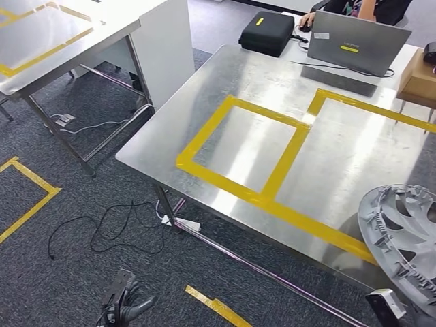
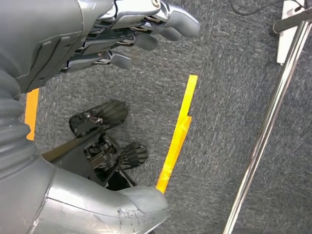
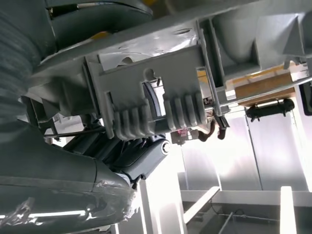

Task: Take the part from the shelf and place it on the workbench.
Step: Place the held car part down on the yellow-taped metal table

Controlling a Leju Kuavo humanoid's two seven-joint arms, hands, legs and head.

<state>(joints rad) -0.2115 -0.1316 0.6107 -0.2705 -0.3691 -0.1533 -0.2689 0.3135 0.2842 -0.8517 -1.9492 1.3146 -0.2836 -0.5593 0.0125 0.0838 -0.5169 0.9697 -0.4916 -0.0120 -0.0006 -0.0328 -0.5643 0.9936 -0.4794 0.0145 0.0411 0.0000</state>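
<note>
Carrying step: right hand [image 3: 121, 151] grips grey ribbed plastic wheel-cover part [image 1: 403, 238] beside steel workbench [image 1: 257, 75]; left hand [image 2: 121, 34] empty, fingers apart. Next: lower onto yellow-taped square [image 1: 244, 146].

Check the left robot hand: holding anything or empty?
Empty. The left robot hand hangs over the carpet with fingers extended and nothing between them.
</note>
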